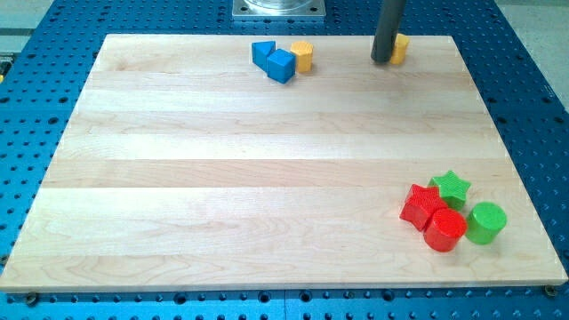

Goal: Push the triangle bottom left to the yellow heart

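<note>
Item: yellow block (400, 46), shape not clear, at the view's top right edge of the wooden board (222, 178). It is partly hidden behind my tip (383, 60), just beside it on the right; contact cannot be judged. My tip is a plain rod with no jaws.

Yellow: 2, counting the yellow block by the blue pair (302, 55).
Blue blocks (275, 60): 2, touching.
Red: 2, red star (421, 205) and red cylinder (444, 230).
Green: 2, green star (451, 186) and green cylinder (485, 222).
</note>
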`<control>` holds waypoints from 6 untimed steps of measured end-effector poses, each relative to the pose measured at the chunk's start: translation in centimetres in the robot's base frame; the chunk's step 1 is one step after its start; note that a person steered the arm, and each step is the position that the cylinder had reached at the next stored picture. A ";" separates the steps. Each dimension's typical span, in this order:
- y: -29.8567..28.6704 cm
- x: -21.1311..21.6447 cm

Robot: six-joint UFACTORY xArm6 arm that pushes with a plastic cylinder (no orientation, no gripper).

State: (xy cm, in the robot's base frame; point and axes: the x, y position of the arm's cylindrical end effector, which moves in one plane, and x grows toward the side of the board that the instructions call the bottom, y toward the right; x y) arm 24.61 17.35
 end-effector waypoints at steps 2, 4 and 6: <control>-3.3 2.9; -25.8 6.9; -26.9 6.8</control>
State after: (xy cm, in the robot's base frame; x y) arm 31.46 -9.51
